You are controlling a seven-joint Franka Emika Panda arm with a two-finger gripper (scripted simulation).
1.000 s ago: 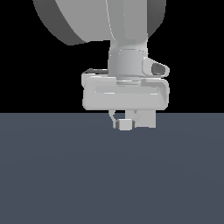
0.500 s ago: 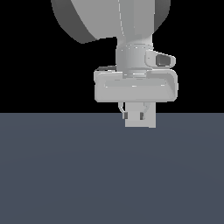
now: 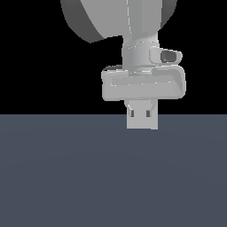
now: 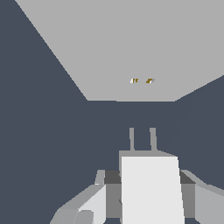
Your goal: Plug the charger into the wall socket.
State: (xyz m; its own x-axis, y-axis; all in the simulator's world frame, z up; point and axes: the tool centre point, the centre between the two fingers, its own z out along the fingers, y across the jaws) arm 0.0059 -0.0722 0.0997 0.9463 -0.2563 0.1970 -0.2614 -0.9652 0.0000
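Wrist view gives us the clearest reading: the gripper (image 4: 148, 199) is clamped on the charger (image 4: 151, 188), whose two prongs (image 4: 142, 139) point toward the wall socket (image 4: 131, 48). We judge pickup done and insertion left; a band of dark floor (image 4: 52, 131) lies between prong tips and the plate's near edge, so plug and socket are apart. The socket's two holes (image 4: 142, 81) sit roughly in line with the prongs, though we cannot tell the exact offset. Exterior view shows the gripper (image 3: 142, 116) with a pale square block beneath it, low over the floor (image 3: 66, 177). We see nothing in the gap blocking the approach.
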